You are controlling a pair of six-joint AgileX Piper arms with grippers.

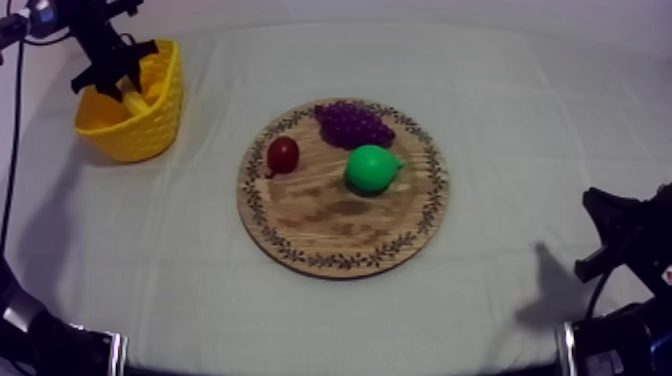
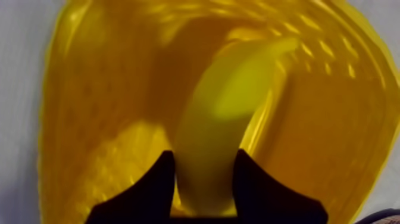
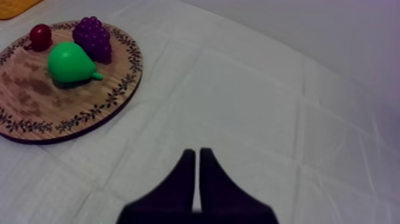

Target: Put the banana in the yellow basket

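You see a yellow banana [image 2: 220,131] in a yellow basket [image 1: 160,125] with a pale dotted weave, at the far left corner of the grey-white cloth [image 1: 520,130]. Your brown, wood-grained board [image 1: 320,215] has a dark leafy vine around its rim. It bears purple grapes [image 1: 352,123], a green pear [image 1: 370,168] and a small red fruit [image 1: 283,154].

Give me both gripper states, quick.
Left gripper: shut on the banana, over the basket.
Right gripper: shut on nothing, above the cloth.
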